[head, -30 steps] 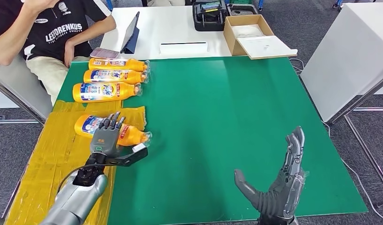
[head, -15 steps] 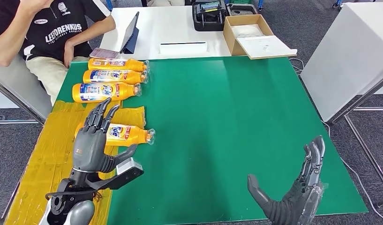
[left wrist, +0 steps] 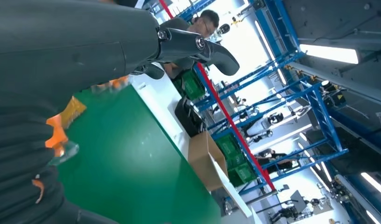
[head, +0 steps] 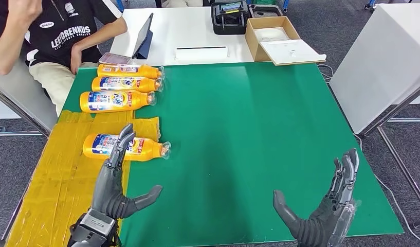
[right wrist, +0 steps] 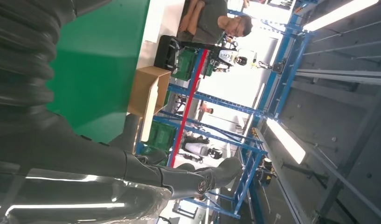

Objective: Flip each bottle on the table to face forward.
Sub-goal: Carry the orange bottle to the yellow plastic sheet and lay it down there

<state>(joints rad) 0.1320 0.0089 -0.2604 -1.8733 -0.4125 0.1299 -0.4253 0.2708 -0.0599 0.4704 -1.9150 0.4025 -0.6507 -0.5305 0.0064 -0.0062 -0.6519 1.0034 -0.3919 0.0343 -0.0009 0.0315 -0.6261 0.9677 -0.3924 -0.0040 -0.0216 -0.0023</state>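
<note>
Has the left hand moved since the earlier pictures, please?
Yes. The left hand has drawn back off the nearest bottle, toward the table's near edge.

Green-topped bench (head: 259, 134) with yellow sheet (head: 58, 170) on its left side. Three orange bottles (head: 117, 85) lie side by side at the far left corner; a fourth bottle (head: 141, 148) lies on the sheet's edge.

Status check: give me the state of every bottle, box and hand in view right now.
Nearest orange plastic bottle: lying flat on yellow tape, label up.
Three far orange bottles: lying in a row, labels up.
Brown cardboard box: lid open.
Left hand: open, holding nothing.
Right hand: open, holding nothing.
</note>
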